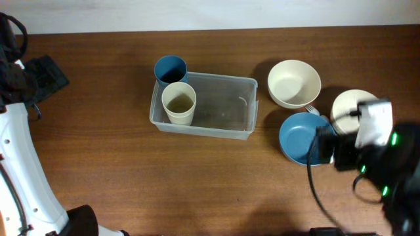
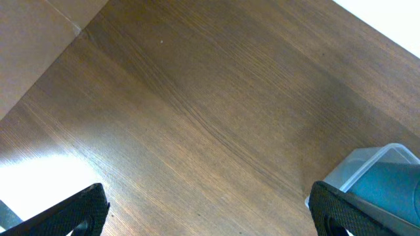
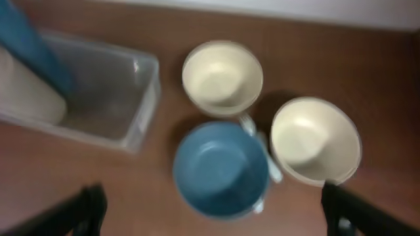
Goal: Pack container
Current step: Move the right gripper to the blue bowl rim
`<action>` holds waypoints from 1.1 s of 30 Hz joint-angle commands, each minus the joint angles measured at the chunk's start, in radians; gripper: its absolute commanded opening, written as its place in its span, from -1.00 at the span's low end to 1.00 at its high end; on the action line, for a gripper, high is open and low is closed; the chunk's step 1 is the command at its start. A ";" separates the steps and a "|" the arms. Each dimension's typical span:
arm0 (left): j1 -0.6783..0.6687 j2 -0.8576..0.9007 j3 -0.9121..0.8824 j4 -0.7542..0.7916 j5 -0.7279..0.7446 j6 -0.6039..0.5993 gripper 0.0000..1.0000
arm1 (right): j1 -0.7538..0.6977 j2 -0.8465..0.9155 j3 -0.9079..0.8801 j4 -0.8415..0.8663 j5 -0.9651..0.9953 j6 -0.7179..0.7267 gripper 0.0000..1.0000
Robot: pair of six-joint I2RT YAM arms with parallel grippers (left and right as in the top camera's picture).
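The clear plastic container (image 1: 223,105) lies in the middle of the table. A cream cup (image 1: 179,103) stands upright in its left end. A blue cup (image 1: 170,69) stands at its back left corner; I cannot tell if it is inside. To the right are a blue bowl (image 1: 298,137) and two cream bowls (image 1: 294,83) (image 1: 351,105). My right gripper (image 3: 216,213) hangs open above the blue bowl (image 3: 220,167), holding nothing. My left gripper (image 2: 207,216) is open over bare wood at the far left, with the container's corner (image 2: 394,154) by its right finger.
A white utensil (image 1: 312,109) lies between the bowls. The table's back edge runs along the top of the overhead view. The left arm's white base (image 1: 20,170) fills the left side, and the right arm (image 1: 380,151) covers the front right.
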 commanded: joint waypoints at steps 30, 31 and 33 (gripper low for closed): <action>0.003 0.003 -0.003 0.000 0.003 -0.013 0.99 | -0.335 0.639 -0.212 0.016 -0.127 0.290 0.96; 0.003 0.003 -0.003 0.000 0.003 -0.013 0.99 | -0.335 0.639 -0.232 0.029 -0.140 0.287 0.93; 0.003 0.003 -0.003 0.000 0.003 -0.013 0.99 | -0.335 0.639 -0.275 0.069 -0.172 0.284 0.90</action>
